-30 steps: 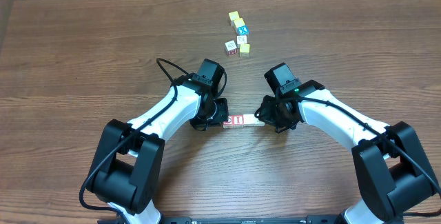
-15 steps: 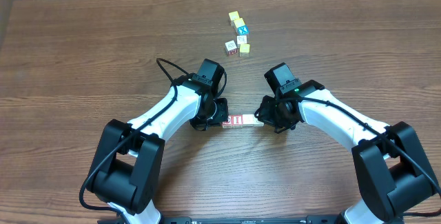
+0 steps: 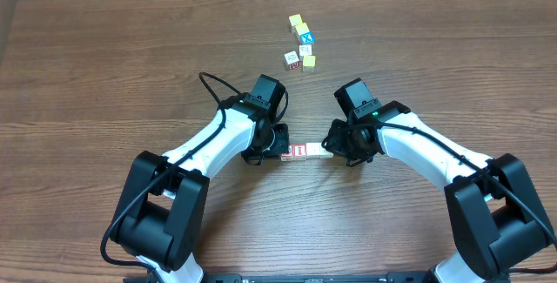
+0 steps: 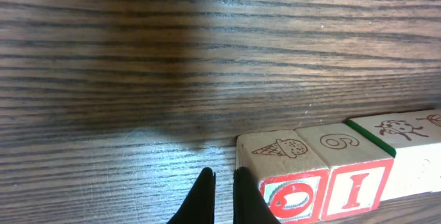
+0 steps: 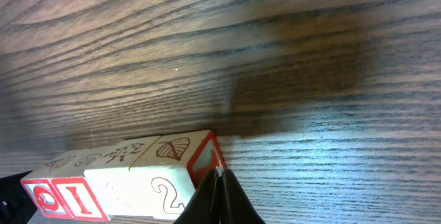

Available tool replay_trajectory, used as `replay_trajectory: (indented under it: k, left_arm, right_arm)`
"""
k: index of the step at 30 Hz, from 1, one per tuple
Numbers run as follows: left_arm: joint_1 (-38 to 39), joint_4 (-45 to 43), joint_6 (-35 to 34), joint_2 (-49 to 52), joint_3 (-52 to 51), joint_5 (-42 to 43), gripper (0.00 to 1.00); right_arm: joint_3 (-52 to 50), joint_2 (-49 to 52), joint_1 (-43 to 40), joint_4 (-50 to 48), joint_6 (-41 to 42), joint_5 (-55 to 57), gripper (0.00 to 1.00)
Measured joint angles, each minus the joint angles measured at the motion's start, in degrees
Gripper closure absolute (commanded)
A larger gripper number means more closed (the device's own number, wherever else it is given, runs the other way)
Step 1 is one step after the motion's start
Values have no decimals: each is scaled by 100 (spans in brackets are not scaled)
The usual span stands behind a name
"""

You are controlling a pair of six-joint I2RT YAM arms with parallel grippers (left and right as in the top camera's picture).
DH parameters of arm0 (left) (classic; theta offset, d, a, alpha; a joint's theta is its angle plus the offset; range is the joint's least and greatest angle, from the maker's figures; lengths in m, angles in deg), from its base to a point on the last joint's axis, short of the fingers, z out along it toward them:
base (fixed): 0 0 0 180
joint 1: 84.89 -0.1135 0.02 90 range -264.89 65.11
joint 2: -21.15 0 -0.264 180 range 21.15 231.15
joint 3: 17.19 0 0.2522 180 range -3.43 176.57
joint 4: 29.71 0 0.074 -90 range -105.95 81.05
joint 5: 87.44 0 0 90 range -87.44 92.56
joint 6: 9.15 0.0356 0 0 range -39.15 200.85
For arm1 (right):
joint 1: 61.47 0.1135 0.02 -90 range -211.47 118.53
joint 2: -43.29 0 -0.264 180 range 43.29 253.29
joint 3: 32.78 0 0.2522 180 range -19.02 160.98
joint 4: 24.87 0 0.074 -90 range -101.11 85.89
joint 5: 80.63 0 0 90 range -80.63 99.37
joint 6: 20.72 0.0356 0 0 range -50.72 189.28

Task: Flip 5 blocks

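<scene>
Left gripper (image 4: 222,182): fingers drawn together with only a thin slit between them, pinching no object; tips low over the wood at the left end of the row.
Right gripper (image 5: 219,182): fingers pressed flat together, pinching no object; tips at the right end of the row.
Row of blocks (image 3: 305,151): lies on the table between the two grippers, near the robot's side; blocks sit face to face in one straight line.
Ice-cream block (image 4: 279,156): left end of the row; cone drawing on top, red-bordered front face. The left gripper's nearer finger stands just beside its outer face; contact cannot be confirmed.
Neighbouring block (image 4: 344,162): touches the ice-cream block; a curled numeral on top, red letter I on the front.
Green-edged block (image 4: 400,131): next along the row; a small figure drawn on top.
Leaf block (image 5: 180,156): right end of the row; leaf on top, numeral 2 on the front, red-bordered end face towards the right gripper.
Loose pale blocks (image 3: 291,58): two cubes with red markings, well apart from the row, on the far side of the table.
Yellow-topped cubes (image 3: 296,21): in the same far cluster.
Blue-topped cube (image 3: 304,37): in the middle of that cluster.
Table (image 3: 104,74): dark wood grain.
</scene>
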Motion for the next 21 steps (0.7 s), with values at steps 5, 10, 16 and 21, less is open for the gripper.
replay_trajectory:
  k: [5, 10, 16, 21]
  left_arm:
    - [0, -70, 0, 0, 0, -31, 96]
    - [0, -162, 0, 0, 0, -74, 96]
    - [0, -293, 0, 0, 0, -116, 96]
    - [0, -361, 0, 0, 0, -140, 96]
  right_arm:
    - [0, 0, 0, -15, 0, 2, 96]
    - [0, 2, -4, -101, -2, 44, 96]
    - [0, 2, -9, -125, 0, 94, 96]
    - [-11, 2, -9, -125, 2, 81, 96]
